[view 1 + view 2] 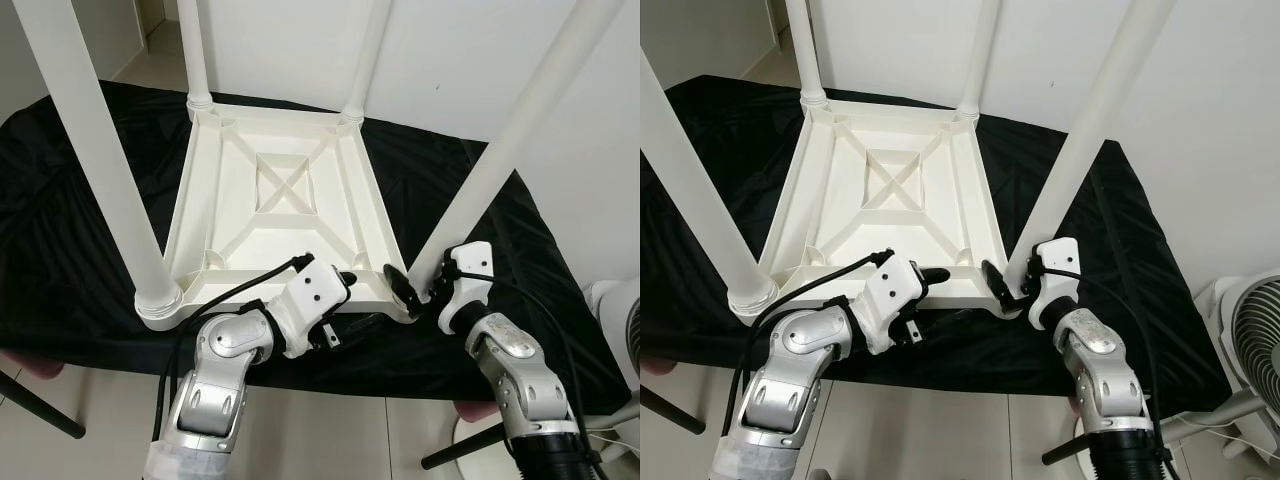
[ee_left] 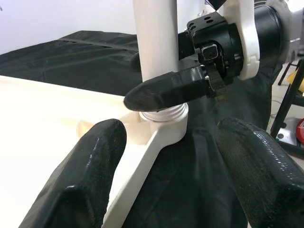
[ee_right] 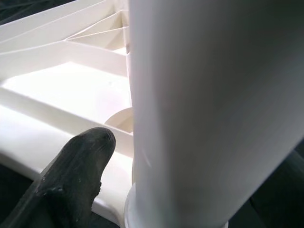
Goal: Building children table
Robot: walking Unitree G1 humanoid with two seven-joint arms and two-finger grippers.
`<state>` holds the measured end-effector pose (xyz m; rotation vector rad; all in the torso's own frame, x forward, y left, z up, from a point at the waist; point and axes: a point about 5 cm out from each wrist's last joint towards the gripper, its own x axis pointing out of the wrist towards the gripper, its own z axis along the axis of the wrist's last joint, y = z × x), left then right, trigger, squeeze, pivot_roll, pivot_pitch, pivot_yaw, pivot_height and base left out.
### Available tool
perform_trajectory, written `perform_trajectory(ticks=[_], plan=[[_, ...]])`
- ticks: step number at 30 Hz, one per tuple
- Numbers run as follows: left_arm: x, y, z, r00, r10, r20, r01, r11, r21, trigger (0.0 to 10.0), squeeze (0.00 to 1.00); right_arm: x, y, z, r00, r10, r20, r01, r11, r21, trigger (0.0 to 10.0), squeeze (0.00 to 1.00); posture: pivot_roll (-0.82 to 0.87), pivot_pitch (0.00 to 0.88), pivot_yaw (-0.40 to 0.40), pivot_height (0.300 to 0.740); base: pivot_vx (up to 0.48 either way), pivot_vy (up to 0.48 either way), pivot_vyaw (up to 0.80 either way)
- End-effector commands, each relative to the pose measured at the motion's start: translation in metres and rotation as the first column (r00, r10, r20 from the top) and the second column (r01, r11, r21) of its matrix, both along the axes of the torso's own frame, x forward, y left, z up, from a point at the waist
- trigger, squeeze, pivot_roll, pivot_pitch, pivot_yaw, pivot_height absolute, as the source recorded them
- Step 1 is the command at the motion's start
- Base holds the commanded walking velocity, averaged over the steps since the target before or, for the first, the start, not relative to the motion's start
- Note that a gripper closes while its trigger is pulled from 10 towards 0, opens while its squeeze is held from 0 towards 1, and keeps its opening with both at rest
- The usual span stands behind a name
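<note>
The white table lies upside down at frame centre on a black cloth, legs pointing up. At lower right, the right gripper is open at the near-right leg just above its socket. The left gripper, fingers apart, hovers at the table's near edge, lower centre.

four upright legs ring open underside

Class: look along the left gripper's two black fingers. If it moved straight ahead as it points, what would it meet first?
Most likely the right gripper's finger open beside the near-right table leg, just ahead of the left gripper. The leg follows directly behind; the depth between them is unclear.
</note>
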<state>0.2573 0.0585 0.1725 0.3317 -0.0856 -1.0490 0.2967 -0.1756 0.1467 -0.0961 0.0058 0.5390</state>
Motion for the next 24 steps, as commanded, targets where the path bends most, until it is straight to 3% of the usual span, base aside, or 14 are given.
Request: perform_trajectory(ticks=[1, 5, 6, 7, 8, 17, 18, 20, 21, 24], plan=[[0.006, 0.004, 0.002, 0.984, 0.172, 0.042, -0.171, 0.985, -0.036, 10.0, 0.0, 0.001, 0.004, -0.004, 0.998, 0.067, -0.016, -0.068, 0.998, -0.016, 10.0, 0.0, -0.03, 0.067, -0.107, 0.74, 0.0, 0.0, 0.0], [0.006, 0.003, 0.003, 0.983, 0.179, 0.046, -0.177, 0.983, -0.038, 10.0, 0.0, 0.006, 0.001, -0.006, 0.989, 0.147, -0.027, -0.148, 0.987, -0.055, 10.0, 0.0, -0.03, 0.061, -0.109, 0.74, 0.0, 0.0, 0.0], [0.006, 0.003, 0.003, 0.983, 0.18, 0.046, -0.178, 0.983, -0.039, 10.0, 0.0, 0.007, -0.001, -0.007, 0.986, 0.163, -0.033, -0.165, 0.985, -0.051, 5.0, 0.0, -0.03, 0.059, -0.111, 0.74, 0.0, 0.0, 0.0], [0.006, 0.003, 0.003, 0.983, 0.18, 0.046, -0.178, 0.983, -0.039, 10.0, 0.0, 0.007, -0.001, -0.007, 0.986, 0.163, -0.033, -0.165, 0.985, -0.051, 5.0, 0.0, -0.03, 0.059, -0.111, 0.74, 0.0, 0.0, 0.0], [0.006, 0.002, 0.003, 0.983, 0.18, 0.046, -0.178, 0.983, -0.041, 10.0, 0.0, 0.008, -0.003, -0.006, 0.984, 0.177, -0.031, -0.179, 0.983, -0.05, 0.0, 0.0, -0.03, 0.058, -0.114, 0.74, 0.0, 0.0, 0.0], [0.007, 0.001, 0.003, 0.982, 0.185, 0.047, -0.183, 0.982, -0.045, 10.0, 0.0, 0.008, -0.009, -0.008, 0.977, 0.211, -0.036, -0.212, 0.976, -0.043, 0.0, 0.0, -0.03, 0.049, -0.126, 0.74, 0.0, 0.0, 0.0], [0.007, 0.0, 0.003, 0.982, 0.186, 0.045, -0.183, 0.982, -0.049, 10.0, 0.0, 0.006, -0.009, -0.01, 0.987, 0.153, -0.04, -0.154, 0.987, -0.032, 7.4, 0.0, -0.03, 0.048, -0.127, 0.74, 0.0, 0.0, 0.0], [0.007, 0.0, 0.003, 0.982, 0.186, 0.045, -0.183, 0.982, -0.049, 10.0, 0.0, 0.005, -0.008, -0.01, 0.99, 0.134, -0.044, -0.135, 0.991, -0.022, 7.4, 0.0, -0.03, 0.046, -0.13, 0.74, 0.0, 0.0, 0.0], [0.006, 0.0, 0.003, 0.982, 0.185, 0.044, -0.183, 0.982, -0.051, 10.0, 0.0, 0.004, -0.007, -0.01, 0.994, 0.104, -0.045, -0.104, 0.995, -0.005, 10.0, 0.0, -0.03, 0.046, -0.131, 0.74, 0.0, 0.0, 0.0], [0.006, 0.0, 0.003, 0.982, 0.186, 0.043, -0.184, 0.982, -0.052, 10.0, 0.0, 0.001, 0.0, -0.011, 0.999, 0.029, -0.034, -0.028, 0.999, 0.028, 10.0, 0.0, -0.03, 0.046, -0.131, 0.74, 0.0, 0.0, 0.0]])
